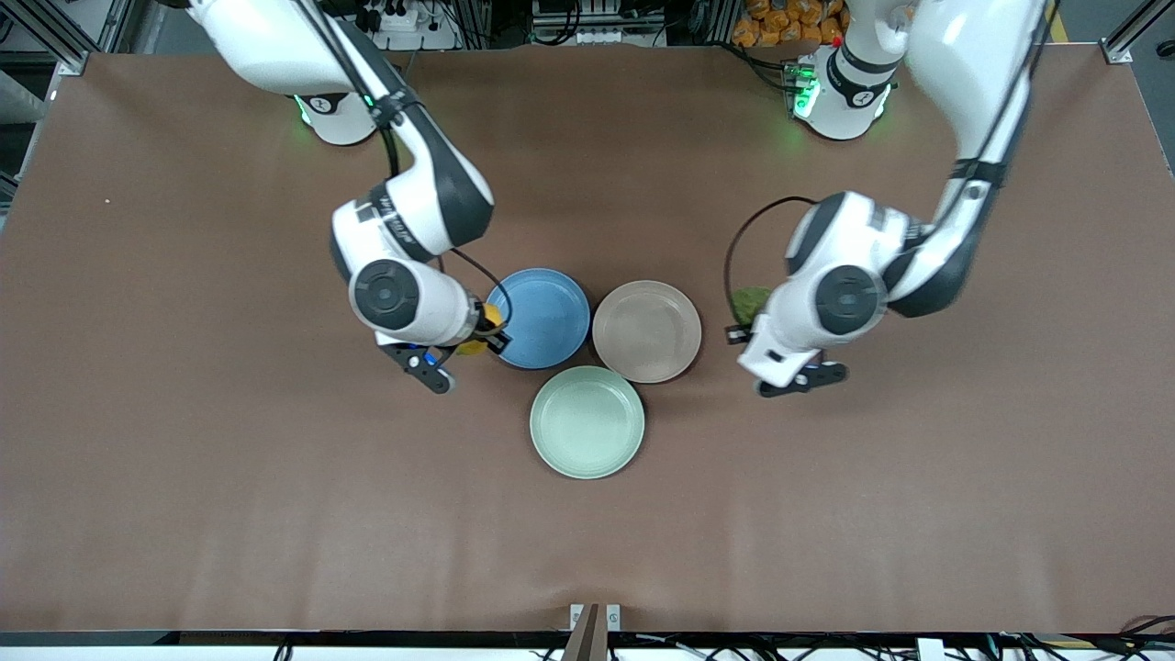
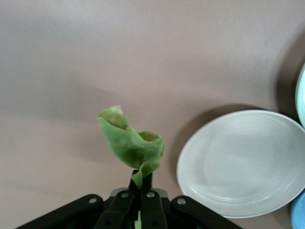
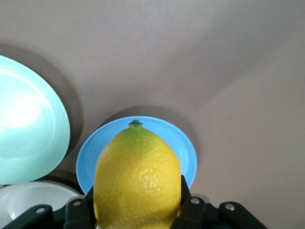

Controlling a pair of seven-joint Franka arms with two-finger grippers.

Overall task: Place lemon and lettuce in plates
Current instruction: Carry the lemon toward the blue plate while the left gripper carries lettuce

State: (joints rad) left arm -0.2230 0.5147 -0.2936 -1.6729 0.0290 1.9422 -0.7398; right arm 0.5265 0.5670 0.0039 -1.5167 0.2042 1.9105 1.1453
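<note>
My right gripper (image 1: 485,330) is shut on the yellow lemon (image 1: 492,316) and holds it over the table at the rim of the blue plate (image 1: 543,319), on the side toward the right arm's end. In the right wrist view the lemon (image 3: 137,176) fills the jaws, with the blue plate (image 3: 183,143) past it. My left gripper (image 1: 737,330) is shut on the narrow tail of the green lettuce (image 1: 751,303), over the table beside the beige-pink plate (image 1: 647,330). The leaf (image 2: 131,145) stands up from the gripper (image 2: 141,183), next to that plate (image 2: 243,162). Both plates are empty.
A pale mint green plate (image 1: 587,422) lies empty, nearer the front camera, touching the other two plates. It also shows in the right wrist view (image 3: 28,129). Bare brown table surrounds the three plates.
</note>
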